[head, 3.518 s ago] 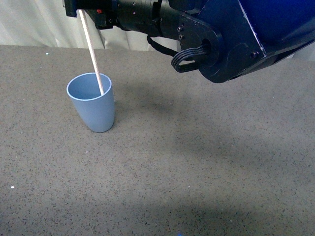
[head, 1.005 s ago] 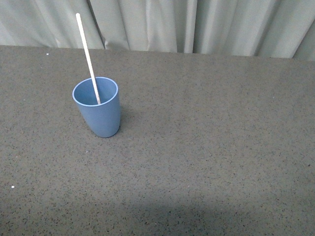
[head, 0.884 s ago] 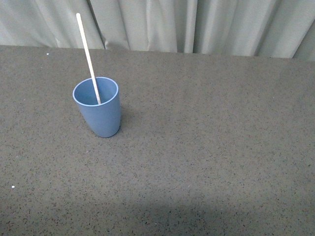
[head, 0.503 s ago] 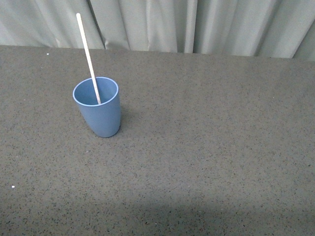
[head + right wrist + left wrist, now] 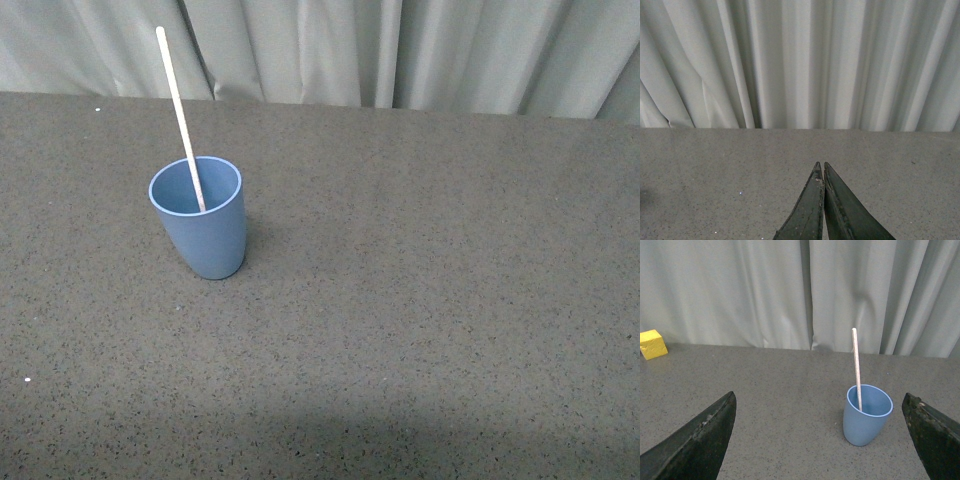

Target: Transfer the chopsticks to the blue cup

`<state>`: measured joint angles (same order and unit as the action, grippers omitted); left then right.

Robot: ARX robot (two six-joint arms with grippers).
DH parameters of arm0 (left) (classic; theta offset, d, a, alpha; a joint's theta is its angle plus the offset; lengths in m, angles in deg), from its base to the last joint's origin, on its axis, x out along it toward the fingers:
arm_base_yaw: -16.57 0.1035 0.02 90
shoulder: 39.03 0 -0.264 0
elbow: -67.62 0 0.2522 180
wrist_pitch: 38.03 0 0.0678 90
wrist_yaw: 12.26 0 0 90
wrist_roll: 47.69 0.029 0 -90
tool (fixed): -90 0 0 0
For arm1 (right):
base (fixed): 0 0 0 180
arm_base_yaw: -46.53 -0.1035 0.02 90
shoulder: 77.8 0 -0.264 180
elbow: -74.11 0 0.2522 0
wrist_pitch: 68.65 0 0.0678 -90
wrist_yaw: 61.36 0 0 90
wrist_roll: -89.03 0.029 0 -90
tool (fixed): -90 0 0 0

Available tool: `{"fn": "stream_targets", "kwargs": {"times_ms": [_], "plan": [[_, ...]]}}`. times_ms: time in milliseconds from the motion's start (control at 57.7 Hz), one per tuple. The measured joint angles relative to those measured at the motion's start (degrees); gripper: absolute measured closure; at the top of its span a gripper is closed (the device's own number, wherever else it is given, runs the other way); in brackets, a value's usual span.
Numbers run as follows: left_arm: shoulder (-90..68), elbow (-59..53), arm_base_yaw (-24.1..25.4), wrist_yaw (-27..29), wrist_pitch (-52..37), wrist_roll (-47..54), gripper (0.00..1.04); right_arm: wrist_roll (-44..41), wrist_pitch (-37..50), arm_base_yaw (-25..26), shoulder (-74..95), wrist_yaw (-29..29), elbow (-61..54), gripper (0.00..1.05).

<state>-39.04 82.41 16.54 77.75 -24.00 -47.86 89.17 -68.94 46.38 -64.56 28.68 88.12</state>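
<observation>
A chopstick leans in our cup (image 5: 199, 225) on the worktop (image 5: 430, 280); a bump could tip it. Left gripper (image 5: 820, 440) gapes wide, right gripper (image 5: 821, 172) is closed, empty.

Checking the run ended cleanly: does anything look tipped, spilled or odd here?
Nothing stands out. The cup stands upright on the table with the chopstick leaning inside it. A yellow block sits far off, apart from both.
</observation>
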Motion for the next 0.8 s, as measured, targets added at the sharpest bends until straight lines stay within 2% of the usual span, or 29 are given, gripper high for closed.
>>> {"fn": "stream_targets", "kwargs": {"times_ms": [208,329,468,659,763,797], "plan": [[0.0,0.0,0.0,0.0,0.0,0.0,0.07,0.0,-3.2,0.0,-3.2,0.0,0.0,1.04],[0.0,0.0,0.0,0.0,0.0,0.0,0.07,0.0,-12.6,0.0,-10.5,0.1,0.0,1.04],[0.0,0.0,0.0,0.0,0.0,0.0,0.07,0.0,-13.4,0.0,-12.9,0.1,0.0,1.04],[0.0,0.0,0.0,0.0,0.0,0.0,0.07,-0.1,-13.4,0.0,-13.0,0.1,0.0,0.72],[0.0,0.0,0.0,0.0,0.0,0.0,0.07,-0.1,-13.4,0.0,-13.0,0.1,0.0,0.48],[0.0,0.0,0.0,0.0,0.0,0.0,0.07,-0.1,-13.4,0.0,-13.0,0.1,0.0,0.43]]}}
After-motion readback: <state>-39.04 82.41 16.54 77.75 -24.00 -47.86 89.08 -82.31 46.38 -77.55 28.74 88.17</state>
